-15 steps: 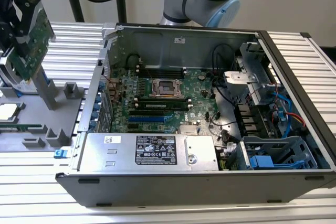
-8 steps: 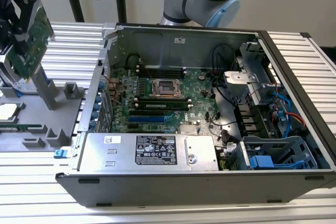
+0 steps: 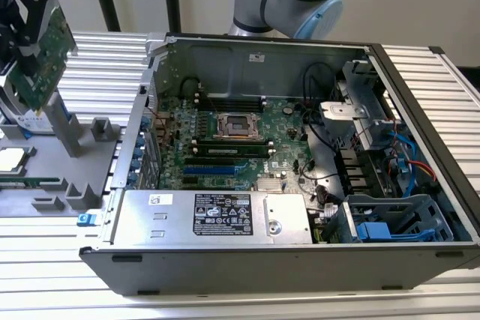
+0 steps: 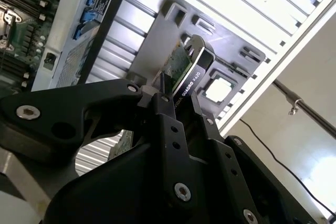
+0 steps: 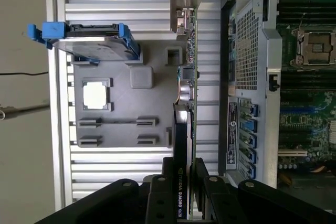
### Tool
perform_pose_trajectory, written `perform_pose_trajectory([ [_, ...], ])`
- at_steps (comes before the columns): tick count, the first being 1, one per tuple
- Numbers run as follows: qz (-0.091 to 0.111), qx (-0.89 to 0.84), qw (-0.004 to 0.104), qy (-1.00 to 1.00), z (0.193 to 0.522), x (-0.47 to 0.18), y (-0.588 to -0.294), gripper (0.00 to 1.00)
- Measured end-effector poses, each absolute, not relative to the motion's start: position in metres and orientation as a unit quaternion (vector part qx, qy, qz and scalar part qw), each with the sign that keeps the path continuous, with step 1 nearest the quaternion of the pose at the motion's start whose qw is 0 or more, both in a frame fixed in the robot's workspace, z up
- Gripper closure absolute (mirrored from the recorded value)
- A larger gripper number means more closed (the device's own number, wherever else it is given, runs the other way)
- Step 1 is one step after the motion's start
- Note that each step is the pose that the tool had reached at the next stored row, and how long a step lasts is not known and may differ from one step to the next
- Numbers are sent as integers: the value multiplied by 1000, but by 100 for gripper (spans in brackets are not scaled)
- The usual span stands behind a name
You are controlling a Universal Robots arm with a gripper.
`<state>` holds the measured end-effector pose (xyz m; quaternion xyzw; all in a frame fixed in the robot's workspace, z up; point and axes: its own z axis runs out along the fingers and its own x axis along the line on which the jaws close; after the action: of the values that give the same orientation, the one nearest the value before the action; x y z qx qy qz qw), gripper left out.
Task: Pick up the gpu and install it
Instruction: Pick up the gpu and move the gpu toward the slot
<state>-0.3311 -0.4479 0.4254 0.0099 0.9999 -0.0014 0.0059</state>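
The gpu [image 3: 41, 58] hangs tilted at the exterior view's far left, green circuit face showing, above the grey holder tray [image 3: 71, 174]. My gripper [image 3: 28, 1] is shut on its upper edge. In both wrist views the card is seen edge-on between my fingers: its black edge [image 4: 190, 74] in the second wrist view, and in the first wrist view the gpu [image 5: 184, 129] with its metal bracket [image 5: 186, 3] at the far end. My gripper [image 4: 184, 111] [image 5: 182, 182] clamps both faces. The open computer case [image 3: 256, 134] with the green motherboard [image 3: 225, 136] lies to the exterior view's right.
The tray also holds a processor [image 5: 95, 95] and a hard drive in a blue caddy [image 5: 89, 43]. A memory stick [image 3: 30, 182] lies on its near side. The case wall [image 3: 146, 110] stands between tray and motherboard slots [image 3: 214, 164].
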Motion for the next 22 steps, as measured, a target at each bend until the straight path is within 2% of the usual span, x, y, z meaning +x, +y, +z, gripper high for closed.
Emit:
perform_pose_trajectory([
  [12, -2, 10, 5, 1000, 427, -327, -448, 100],
  [22, -2, 10, 0, 1000, 427, -315, -448, 100],
])
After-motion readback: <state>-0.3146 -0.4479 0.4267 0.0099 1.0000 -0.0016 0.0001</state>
